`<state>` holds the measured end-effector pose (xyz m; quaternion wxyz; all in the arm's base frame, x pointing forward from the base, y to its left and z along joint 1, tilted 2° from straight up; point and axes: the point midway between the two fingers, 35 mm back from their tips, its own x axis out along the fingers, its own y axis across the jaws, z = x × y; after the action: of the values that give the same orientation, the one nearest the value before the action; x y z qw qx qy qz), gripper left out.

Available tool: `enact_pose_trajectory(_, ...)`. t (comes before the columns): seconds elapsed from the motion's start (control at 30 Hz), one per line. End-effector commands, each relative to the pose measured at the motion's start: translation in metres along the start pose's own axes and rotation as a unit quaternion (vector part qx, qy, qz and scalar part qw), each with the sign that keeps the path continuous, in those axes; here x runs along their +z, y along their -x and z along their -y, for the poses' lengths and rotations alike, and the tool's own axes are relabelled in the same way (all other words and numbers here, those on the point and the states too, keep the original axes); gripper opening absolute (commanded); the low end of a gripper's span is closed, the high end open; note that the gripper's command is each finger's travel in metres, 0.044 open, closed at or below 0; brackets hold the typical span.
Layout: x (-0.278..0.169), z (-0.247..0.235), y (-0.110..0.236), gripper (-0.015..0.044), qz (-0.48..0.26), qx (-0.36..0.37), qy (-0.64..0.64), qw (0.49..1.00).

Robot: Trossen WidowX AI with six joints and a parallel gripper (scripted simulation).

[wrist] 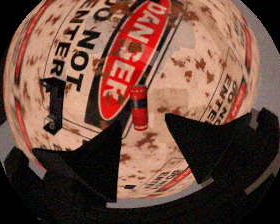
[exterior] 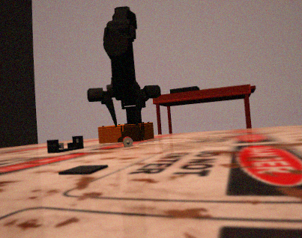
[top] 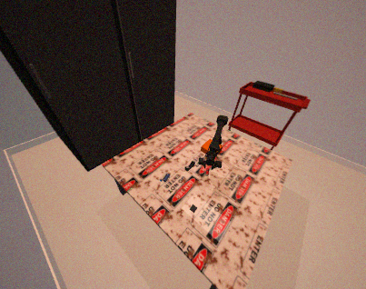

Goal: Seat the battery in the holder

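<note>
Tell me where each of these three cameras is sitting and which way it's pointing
Top: high up at an angle, looking down on the printed mat, black cabinet and red cart; the whole arm shows.
Exterior: nearly at mat level, looking across it toward the arm's orange base and the holder; the bent arm and jaws show.
Wrist: on the gripper, looking down at the red battery between the half-open, empty jaws.
Shared: the exterior and wrist views both show the holder and battery.
</note>
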<state>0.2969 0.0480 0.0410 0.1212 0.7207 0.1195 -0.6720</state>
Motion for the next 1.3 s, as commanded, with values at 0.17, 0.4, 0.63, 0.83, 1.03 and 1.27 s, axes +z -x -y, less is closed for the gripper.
enact_pose_trajectory(0.17,-0.001,0.0,-0.003,0.0246,0.006,0.001,-0.02,1.0)
enact_pose_trajectory(0.4,-0.002,0.0,-0.014,0.0246,0.006,0.001,-0.02,1.0)
enact_pose_trajectory(0.63,-0.002,0.0,-0.026,0.0246,0.007,0.001,-0.02,1.0)
enact_pose_trajectory(0.83,-0.001,0.0,-0.035,0.0246,0.007,0.001,-0.02,1.0)
enact_pose_trajectory(1.03,-0.001,0.0,-0.045,0.0246,0.007,0.001,-0.02,1.0)
enact_pose_trajectory(1.27,0.0,0.0,-0.05,0.022,0.007,0.001,-0.02,1.0)
